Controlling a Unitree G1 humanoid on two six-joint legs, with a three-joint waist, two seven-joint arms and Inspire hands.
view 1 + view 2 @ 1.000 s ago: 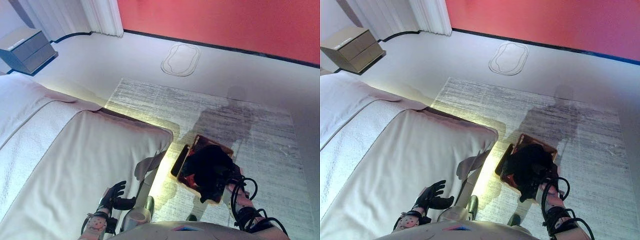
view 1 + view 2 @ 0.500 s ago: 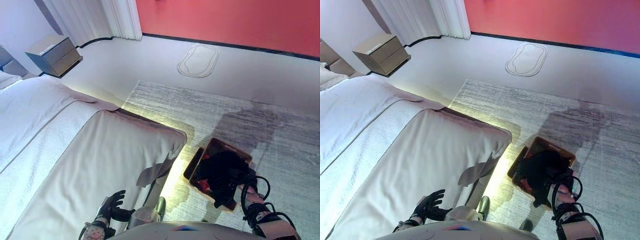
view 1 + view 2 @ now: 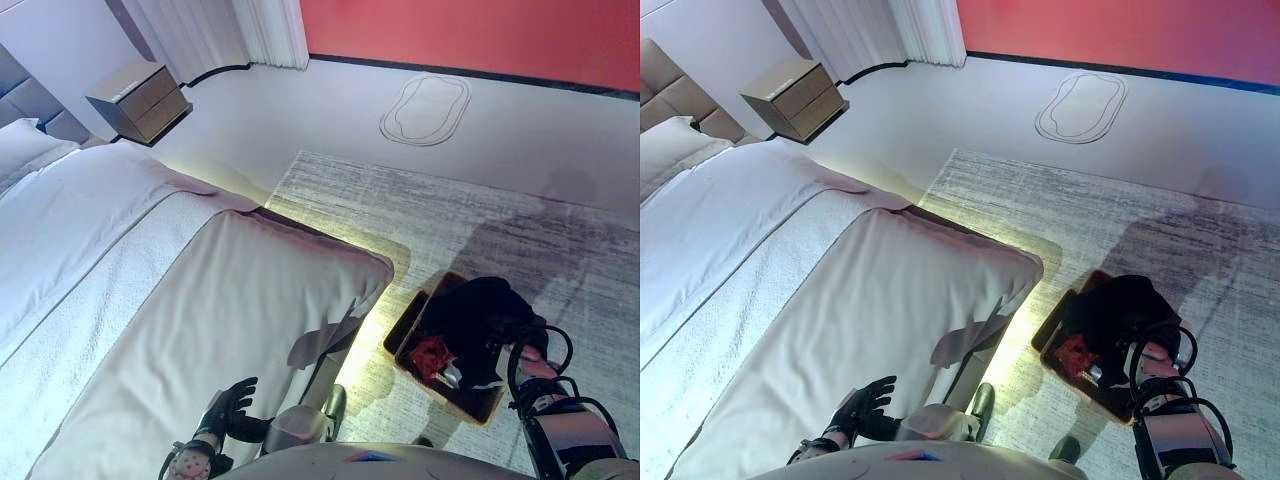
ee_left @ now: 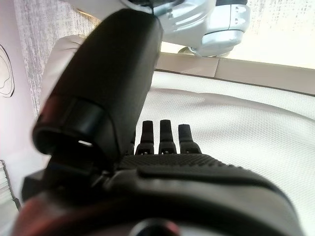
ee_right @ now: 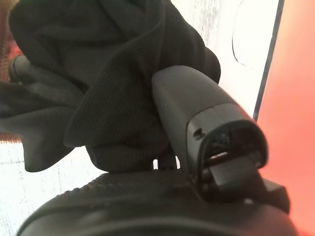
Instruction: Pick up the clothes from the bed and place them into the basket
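Note:
A black garment (image 3: 484, 308) hangs over the far end of a dark basket (image 3: 405, 335) on the rug beside the bed (image 3: 200, 300). Red cloth (image 3: 431, 352) lies inside the basket. My right hand (image 5: 147, 196) is at the basket, shut on the black garment (image 5: 98, 73); the cloth bunches against its thumb and covers its fingers. My left hand (image 3: 226, 408) is open and empty, fingers spread just above the bed's near edge; it also shows in the left wrist view (image 4: 172, 169). No clothes show on the bed cover.
A grey rug (image 3: 450, 210) runs from the bed's foot past the basket. A nightstand (image 3: 140, 98) stands by the curtains (image 3: 230, 30) at the back left. A pillow (image 3: 25, 150) lies at the bed's head. An oval outline (image 3: 425, 105) marks the floor near the red wall.
The camera has shifted, bringing more of the bed and the pillow into view. The black garment now hangs at the basket's far end, and the red cloth inside is uncovered.

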